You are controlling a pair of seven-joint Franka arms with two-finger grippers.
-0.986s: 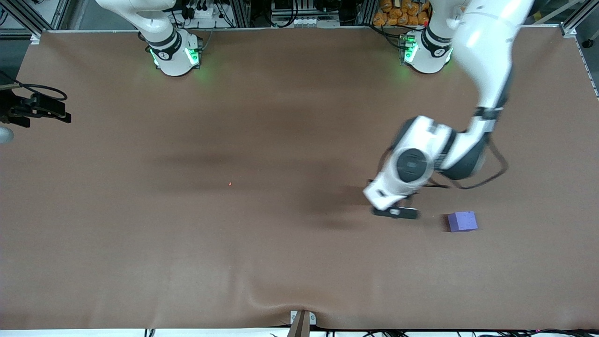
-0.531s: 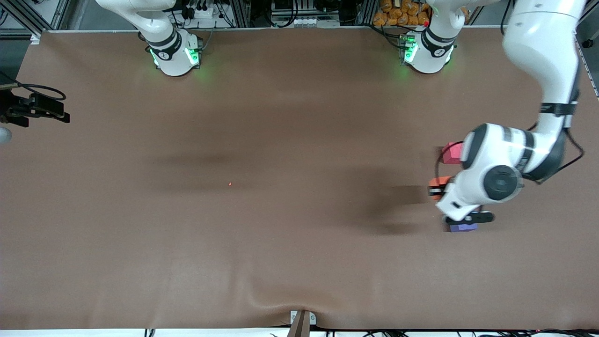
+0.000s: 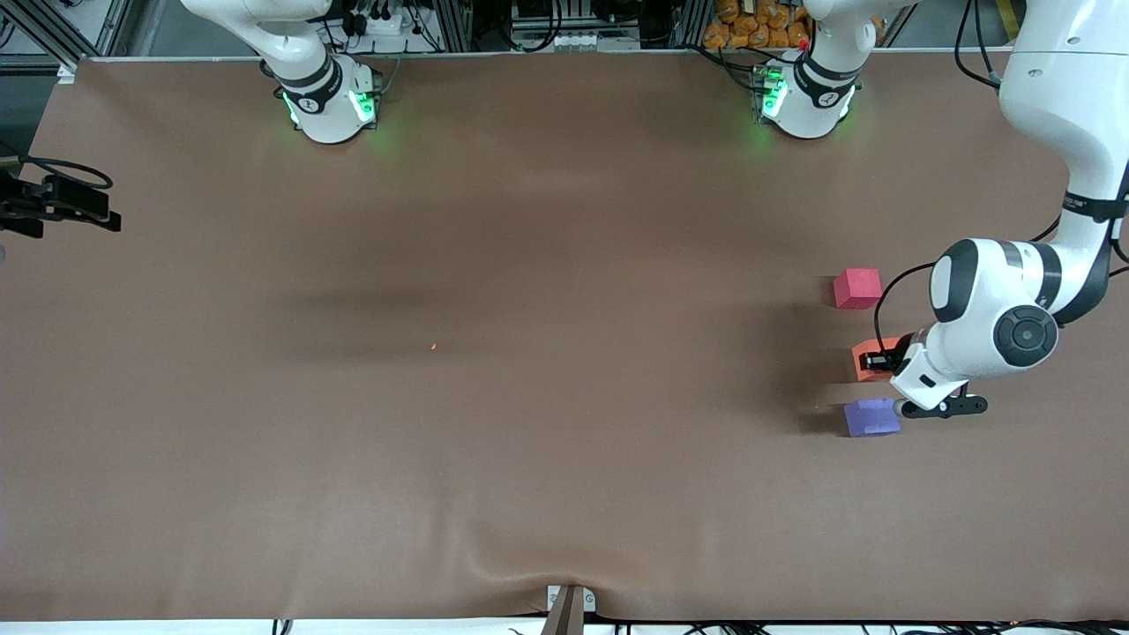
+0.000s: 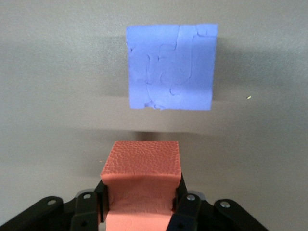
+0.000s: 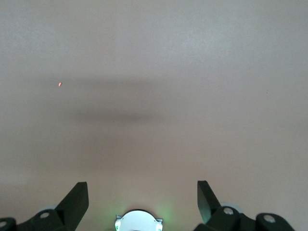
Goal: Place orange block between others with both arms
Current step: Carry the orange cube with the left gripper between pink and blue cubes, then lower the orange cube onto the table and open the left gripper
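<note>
No legible text, label, brand, number or sign found in any view. A dark band on the left arm's forearm (image 3: 1092, 204) carries small markings, too small to read. Small marks on the green-lit bases (image 3: 328, 99) cannot be made out either. The three foam cubes and the brown table cover (image 3: 529, 397) bear no lettering
</note>
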